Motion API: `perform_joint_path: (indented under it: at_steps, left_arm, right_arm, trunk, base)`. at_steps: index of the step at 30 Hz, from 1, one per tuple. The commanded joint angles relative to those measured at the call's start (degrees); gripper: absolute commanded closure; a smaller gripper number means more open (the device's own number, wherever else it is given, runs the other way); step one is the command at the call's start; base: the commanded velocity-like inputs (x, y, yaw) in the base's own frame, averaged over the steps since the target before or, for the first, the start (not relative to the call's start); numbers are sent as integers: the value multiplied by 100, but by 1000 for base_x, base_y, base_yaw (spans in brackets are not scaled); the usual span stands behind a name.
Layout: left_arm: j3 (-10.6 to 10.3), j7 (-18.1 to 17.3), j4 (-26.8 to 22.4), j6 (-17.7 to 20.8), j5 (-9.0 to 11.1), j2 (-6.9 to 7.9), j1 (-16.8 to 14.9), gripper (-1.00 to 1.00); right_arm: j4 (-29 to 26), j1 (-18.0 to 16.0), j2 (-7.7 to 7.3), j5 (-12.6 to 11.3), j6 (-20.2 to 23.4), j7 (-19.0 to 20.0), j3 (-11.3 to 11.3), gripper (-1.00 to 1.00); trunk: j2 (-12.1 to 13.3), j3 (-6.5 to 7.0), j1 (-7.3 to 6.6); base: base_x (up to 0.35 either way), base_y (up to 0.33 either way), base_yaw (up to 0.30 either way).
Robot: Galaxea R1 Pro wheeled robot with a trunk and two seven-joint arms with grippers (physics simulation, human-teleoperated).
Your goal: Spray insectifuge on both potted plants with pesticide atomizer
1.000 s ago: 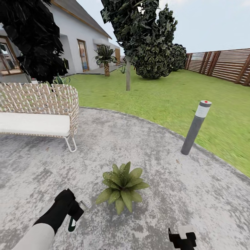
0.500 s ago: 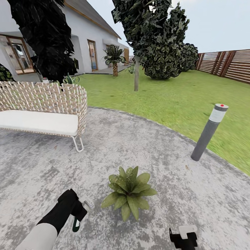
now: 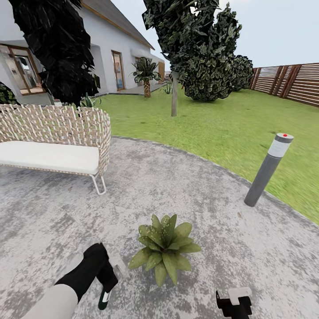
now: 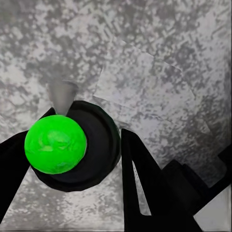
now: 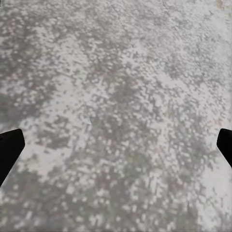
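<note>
Left pincer [image 3: 107,283] has dropped lower, clamped on pesticide atomizer [image 3: 104,297]; right pincer [image 5: 116,145] apart, idle. Spraying step: next, aim nozzle at potted plant [image 3: 165,248].

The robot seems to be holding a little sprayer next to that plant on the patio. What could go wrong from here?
The pesticide atomizer in the left tool sits low beside the potted plant, so spray may wet only the near leaves. Moving closer, the arm could brush the leaves. The nozzle's direction is hard to tell, so it might mist the patio.
</note>
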Motion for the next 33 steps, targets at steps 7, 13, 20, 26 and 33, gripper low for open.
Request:
perform_joint_path:
  at_steps: [7, 13, 20, 26, 33]
  left_arm:
    - [-75, -29, 49, 67, -19, -135, -118, 100]
    - [-34, -17, 15, 335, -13, -191, -353, 100]
    - [-33, 28, 138, 311, -65, -93, -246, 100]
    - [-18, 28, 123, 312, -42, -130, -218, 100]
    - [-40, 13, 92, 337, -45, -401, -387, 100]
  right_arm:
    - [17, -5, 2, 62, -22, -23, -33, -100]
    - [17, -5, 1, 62, -22, -23, -33, -100]
    - [17, -5, 1, 62, -22, -31, -33, -100]
    - [17, -5, 1, 62, -22, -32, -33, -100]
    - [17, -5, 1, 62, -22, -32, -33, -100]
  trunk:
    - [-2, -5, -1]
    - [-2, -5, -1]
    - [-2, -5, -1]
    - [-2, -5, -1]
    - [-2, -5, -1]
  base:
    - [0, 0, 0]
    - [0, 0, 0]
    - [0, 0, 0]
    - [0, 0, 0]
    - [0, 0, 0]
